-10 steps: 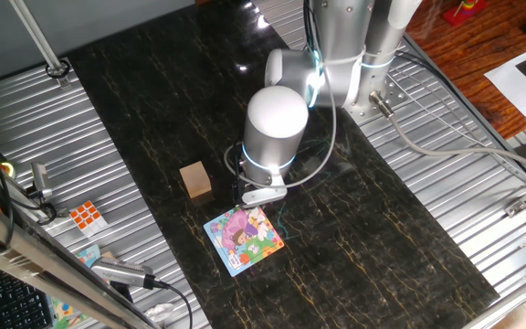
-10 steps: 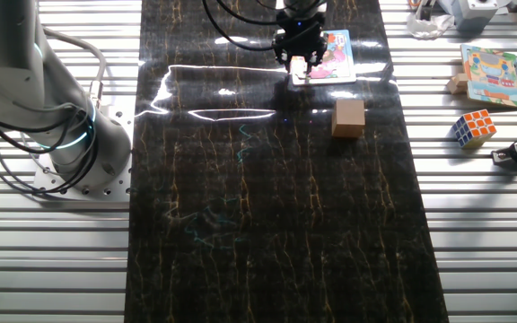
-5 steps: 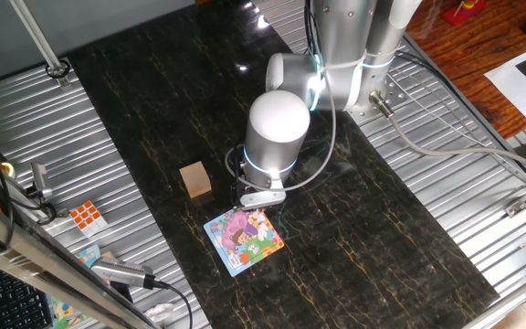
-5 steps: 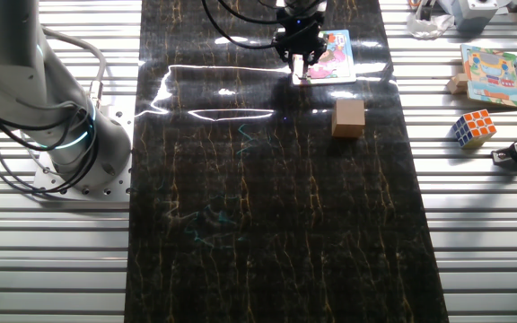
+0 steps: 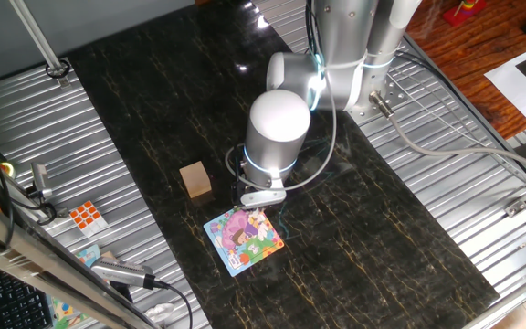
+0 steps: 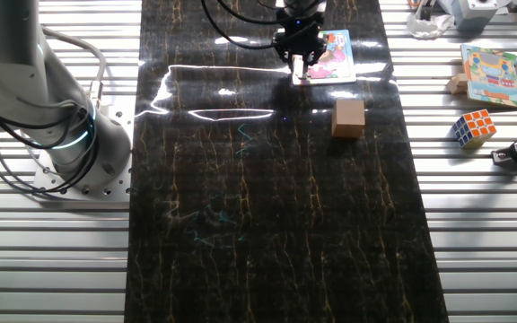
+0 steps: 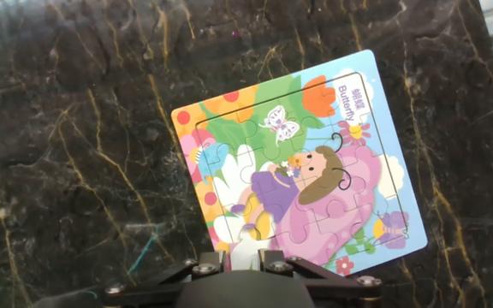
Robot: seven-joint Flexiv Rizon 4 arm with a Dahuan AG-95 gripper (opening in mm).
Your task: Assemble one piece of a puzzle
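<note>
We see the gripper (image 7: pixel 245 254) closed on the piece (image 7: pixel 246 248) at the near edge of the puzzle (image 7: pixel 298 162), which lies flat on the dark marbled table (image 5: pixel 382 228), the wooden cube (image 5: pixel 194 179) nearby.

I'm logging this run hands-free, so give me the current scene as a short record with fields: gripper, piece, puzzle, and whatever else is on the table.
gripper: at the puzzle's near corner, fingers closed on a small whitish piece
piece: whitish, held between the fingertips, over the puzzle's edge
puzzle: square butterfly cartoon, blue border, flat on the dark table
wooden cube: tan, beside the puzzle, apart from it
Rubik's cube: on the metal slats, off the dark surface
</note>
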